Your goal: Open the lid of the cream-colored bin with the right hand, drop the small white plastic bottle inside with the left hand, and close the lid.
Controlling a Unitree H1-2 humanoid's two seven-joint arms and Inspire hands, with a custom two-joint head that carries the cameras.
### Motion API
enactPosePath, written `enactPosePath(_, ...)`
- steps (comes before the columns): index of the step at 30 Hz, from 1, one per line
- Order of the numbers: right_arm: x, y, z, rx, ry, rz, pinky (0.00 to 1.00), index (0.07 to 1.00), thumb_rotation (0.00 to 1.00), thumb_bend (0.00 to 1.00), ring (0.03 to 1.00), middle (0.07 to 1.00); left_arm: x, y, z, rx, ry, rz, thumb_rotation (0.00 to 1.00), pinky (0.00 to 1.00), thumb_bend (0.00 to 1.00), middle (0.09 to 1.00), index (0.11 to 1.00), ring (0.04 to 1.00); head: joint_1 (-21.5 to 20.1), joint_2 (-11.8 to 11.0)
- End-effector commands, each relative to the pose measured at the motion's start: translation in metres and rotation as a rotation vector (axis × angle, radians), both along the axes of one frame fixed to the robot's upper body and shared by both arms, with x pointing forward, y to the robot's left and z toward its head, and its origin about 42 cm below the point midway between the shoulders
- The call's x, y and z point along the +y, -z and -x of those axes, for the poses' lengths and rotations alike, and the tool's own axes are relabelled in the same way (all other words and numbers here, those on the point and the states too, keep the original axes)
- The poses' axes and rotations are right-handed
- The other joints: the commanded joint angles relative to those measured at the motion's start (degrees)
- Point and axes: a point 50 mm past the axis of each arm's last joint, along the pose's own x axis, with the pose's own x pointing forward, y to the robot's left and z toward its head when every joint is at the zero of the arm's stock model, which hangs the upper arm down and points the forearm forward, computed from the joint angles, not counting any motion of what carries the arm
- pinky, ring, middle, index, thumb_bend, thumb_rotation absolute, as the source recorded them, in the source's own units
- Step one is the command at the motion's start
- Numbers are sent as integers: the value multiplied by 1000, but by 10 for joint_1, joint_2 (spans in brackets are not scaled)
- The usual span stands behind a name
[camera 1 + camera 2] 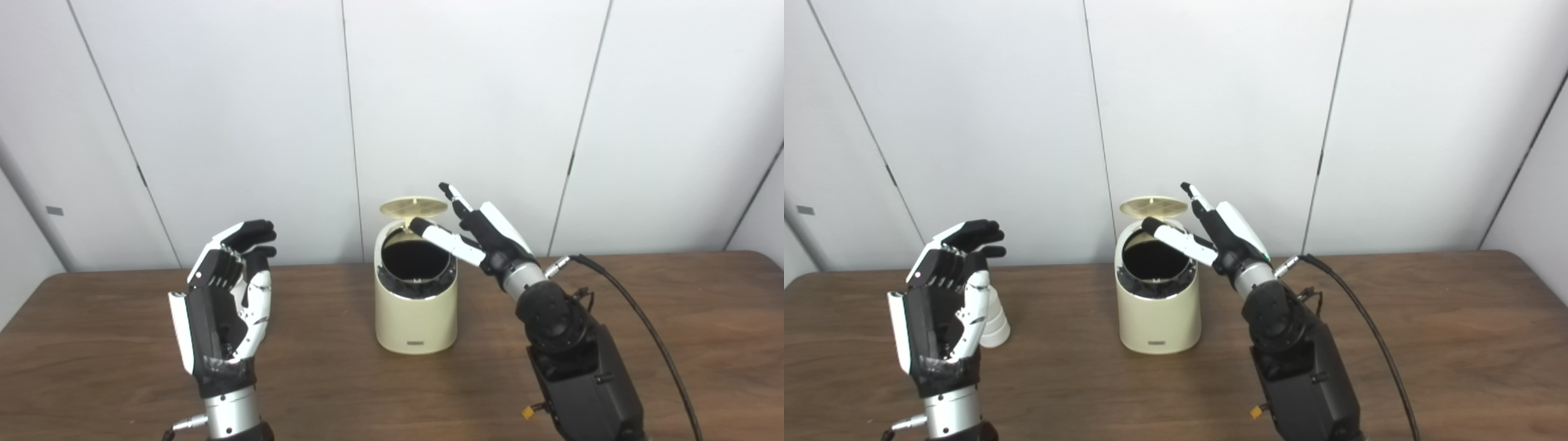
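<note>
The small white plastic bottle (995, 318) stands upright on the counter (1396, 343), long axis vertical, just behind the left hand (943, 294), whose empty fingers are curled. It is well left of the cream-colored bin (1159, 318). The right hand (1213, 236), fingers apart, is up at the rim beside the raised lid (1153, 206).

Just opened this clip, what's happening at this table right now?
A humanoid robot works at a wooden table. The cream-colored bin stands in the middle with its lid tipped up, the dark inside showing. The right hand is up at the rim beside the raised lid, fingers apart. The left hand is partly closed and holds nothing; the small white plastic bottle stands on the table just behind it, seen only in the right eye view. The drop has not happened yet.
</note>
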Motion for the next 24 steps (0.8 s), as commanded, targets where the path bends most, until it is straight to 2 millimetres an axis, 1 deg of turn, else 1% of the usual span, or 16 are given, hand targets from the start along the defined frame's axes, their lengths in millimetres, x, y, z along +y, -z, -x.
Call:
enactPosePath(1, -3, -21, 2, -74, -3, -26, 934, 1000, 989, 919, 1000, 1000, -3, -18, 0, -67, 9, -11, 404, 583, 283, 678, 657, 662, -1, 0)
enactPosePath(4, -5, -21, 5, -88, -13, -65, 951, 1000, 993, 946, 1000, 1000, -3, -18, 0, -68, 11, -11, 404, 584, 285, 679, 658, 665, -1, 0)
enactPosePath(6, -8, -20, 9, -122, -44, -125, 949, 1000, 985, 924, 1000, 1000, -3, -18, 0, -70, 9, -12, 402, 585, 285, 678, 658, 665, 0, 0)
enactPosePath(9, -13, -18, 17, -180, -79, -205, 902, 1000, 976, 933, 992, 1000, -2, -18, 0, -70, 5, -15, 403, 583, 287, 677, 656, 663, 0, -1)
enactPosePath(11, -17, -18, 25, -199, -87, -244, 902, 1000, 968, 947, 990, 1000, -1, -18, 0, -70, 2, -17, 416, 582, 290, 675, 655, 661, -1, -2)
enactPosePath(15, -25, -15, 42, -261, -38, -290, 895, 1000, 929, 979, 986, 1000, 2, -17, 0, -63, 11, -19, 432, 588, 286, 684, 663, 670, -3, -3)
enactPosePath(17, -28, -12, 51, -304, 6, -313, 847, 968, 895, 973, 956, 977, 3, -16, 0, -63, 13, -20, 425, 591, 284, 685, 664, 672, -3, -4)
enactPosePath(18, -30, -9, 55, -321, 32, -325, 821, 949, 875, 954, 937, 959, 4, -16, 0, -63, 14, -21, 422, 591, 286, 685, 664, 672, -4, -5)
enactPosePath(20, -35, -3, 63, -365, 70, -348, 804, 934, 838, 910, 922, 946, 6, -15, 0, -62, 15, -25, 419, 593, 284, 686, 665, 673, -5, -6)
enactPosePath(21, -38, 1, 67, -383, 87, -361, 808, 932, 805, 853, 923, 943, 7, -14, 0, -63, 15, -28, 420, 594, 281, 687, 666, 674, -5, -7)
enactPosePath(22, -41, 6, 71, -405, 107, -373, 847, 926, 767, 780, 934, 940, 8, -14, 0, -64, 10, -34, 420, 596, 279, 688, 666, 675, -5, -7)
enactPosePath(23, -43, 11, 75, -425, 127, -383, 863, 909, 713, 646, 932, 934, 10, -13, 0, -63, 5, -38, 420, 594, 277, 687, 666, 674, -5, -8)
enactPosePath(24, -46, 15, 78, -448, 150, -384, 872, 894, 665, 536, 932, 932, 11, -12, 0, -63, 2, -41, 422, 593, 280, 687, 666, 673, -5, -8)
